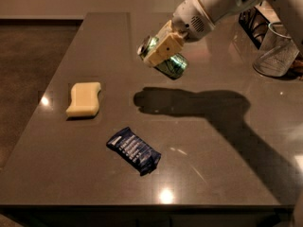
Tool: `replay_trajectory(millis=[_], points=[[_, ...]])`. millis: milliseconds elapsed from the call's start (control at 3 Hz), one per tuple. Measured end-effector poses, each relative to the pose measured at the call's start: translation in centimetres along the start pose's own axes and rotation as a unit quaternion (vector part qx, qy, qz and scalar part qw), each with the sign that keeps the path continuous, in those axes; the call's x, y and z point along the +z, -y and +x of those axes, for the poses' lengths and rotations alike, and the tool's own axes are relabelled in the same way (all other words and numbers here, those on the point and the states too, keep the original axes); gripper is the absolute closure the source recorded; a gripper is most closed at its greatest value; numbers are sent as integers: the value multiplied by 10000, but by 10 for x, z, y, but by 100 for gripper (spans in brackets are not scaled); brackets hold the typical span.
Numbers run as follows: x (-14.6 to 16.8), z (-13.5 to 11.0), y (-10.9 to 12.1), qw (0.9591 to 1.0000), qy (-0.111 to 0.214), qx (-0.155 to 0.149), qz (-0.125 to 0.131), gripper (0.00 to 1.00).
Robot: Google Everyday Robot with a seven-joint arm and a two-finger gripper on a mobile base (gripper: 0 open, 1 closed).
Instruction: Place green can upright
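The green can is held in the air above the grey table, tilted, with its silver end facing up-left. My gripper is shut on the can, its cream-coloured fingers across the can's upper half. The white arm reaches in from the upper right. The shadow of the arm and can falls on the table below them.
A yellow sponge lies at the left of the table. A dark blue snack packet lies near the front. A clear glass cup and a dark wire rack stand at the far right.
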State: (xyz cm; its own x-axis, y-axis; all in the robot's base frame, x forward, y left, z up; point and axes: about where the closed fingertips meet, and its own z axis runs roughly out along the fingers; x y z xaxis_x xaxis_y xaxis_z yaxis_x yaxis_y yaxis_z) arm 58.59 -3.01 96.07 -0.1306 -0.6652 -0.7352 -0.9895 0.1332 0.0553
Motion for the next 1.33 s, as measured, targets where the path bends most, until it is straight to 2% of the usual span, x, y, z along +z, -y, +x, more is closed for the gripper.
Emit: replay_trajectory(millis=[333,667,1000,1333], points=[[2,3,-3,9969,639,437,159,100],[3,5,0,9874,1302,822,375,100],[0,6,2,9710,2028,1069,672,100],[-3,9,6,9521,2639,1185,990,100]])
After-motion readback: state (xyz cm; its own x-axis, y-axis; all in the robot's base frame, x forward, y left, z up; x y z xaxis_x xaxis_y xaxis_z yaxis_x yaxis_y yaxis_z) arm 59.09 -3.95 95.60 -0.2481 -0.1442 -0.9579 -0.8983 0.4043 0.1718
